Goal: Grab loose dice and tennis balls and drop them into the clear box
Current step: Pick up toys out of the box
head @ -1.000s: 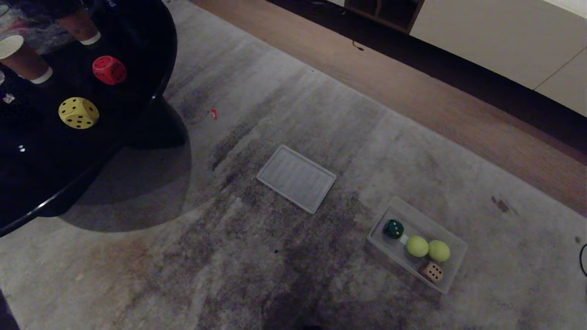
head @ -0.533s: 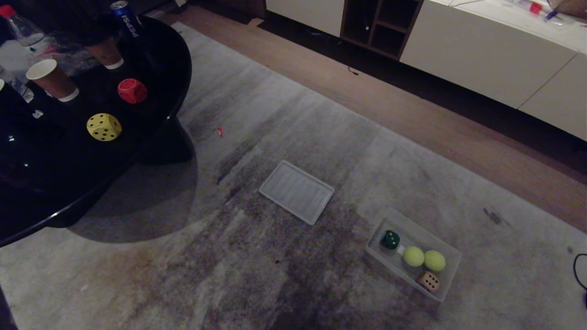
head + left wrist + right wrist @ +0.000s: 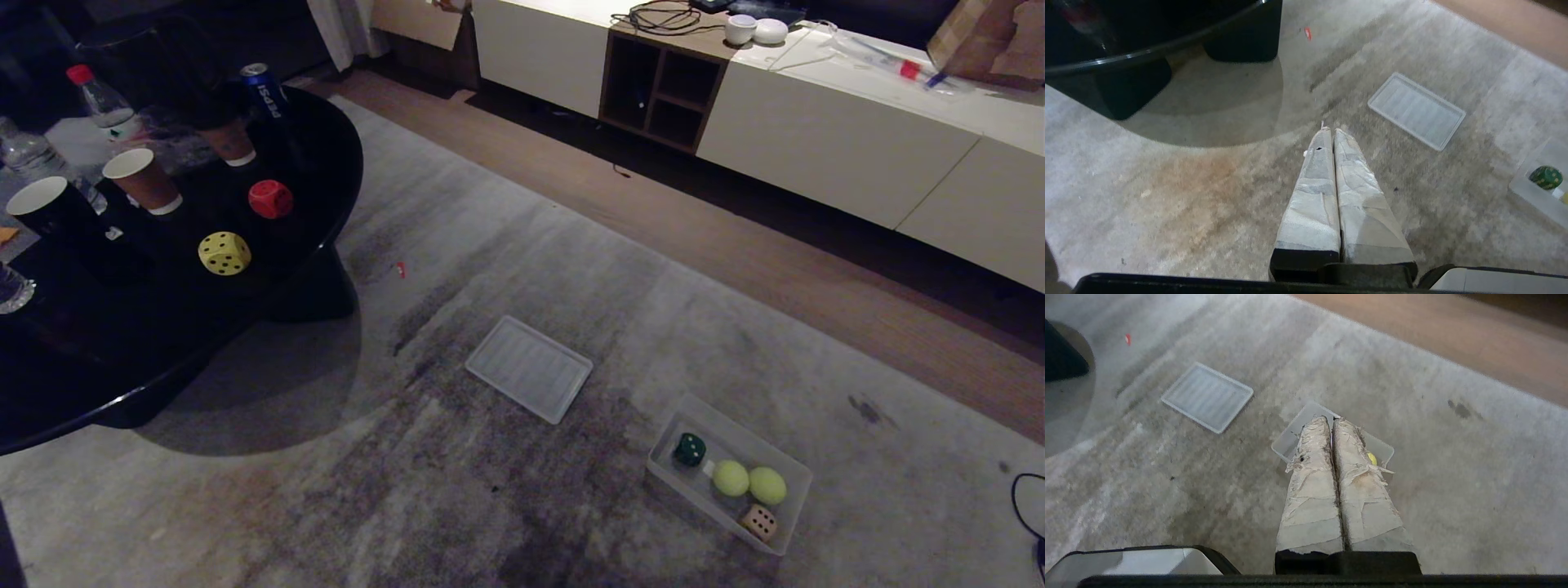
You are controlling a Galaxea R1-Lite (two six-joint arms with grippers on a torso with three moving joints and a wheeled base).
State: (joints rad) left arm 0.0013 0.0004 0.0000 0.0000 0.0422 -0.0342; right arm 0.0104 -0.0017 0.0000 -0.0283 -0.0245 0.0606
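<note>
The clear box (image 3: 793,472) stands on the carpet at the lower right, holding a dark green die (image 3: 689,449), two tennis balls (image 3: 731,478) (image 3: 767,485) and a tan die (image 3: 759,522). A yellow die (image 3: 224,252) and a red die (image 3: 270,198) sit on the black round table (image 3: 73,376) at the left. Neither arm shows in the head view. My left gripper (image 3: 1329,130) is shut and empty above bare carpet. My right gripper (image 3: 1329,419) is shut and empty, high over the clear box (image 3: 1290,442), hiding most of its contents; a sliver of tennis ball (image 3: 1372,458) shows.
A flat ribbed clear panel (image 3: 529,368) lies on the carpet mid-view. Paper cups (image 3: 144,176), bottles (image 3: 102,98) and a cola can (image 3: 263,88) crowd the table's far side. A white low cabinet (image 3: 816,122) runs along the back wall beyond a wood floor strip.
The head view has tilted upward: the whole scene slid down the picture, bringing more of the cabinet and bottles into sight. The dice, balls and box have not moved on their own.
</note>
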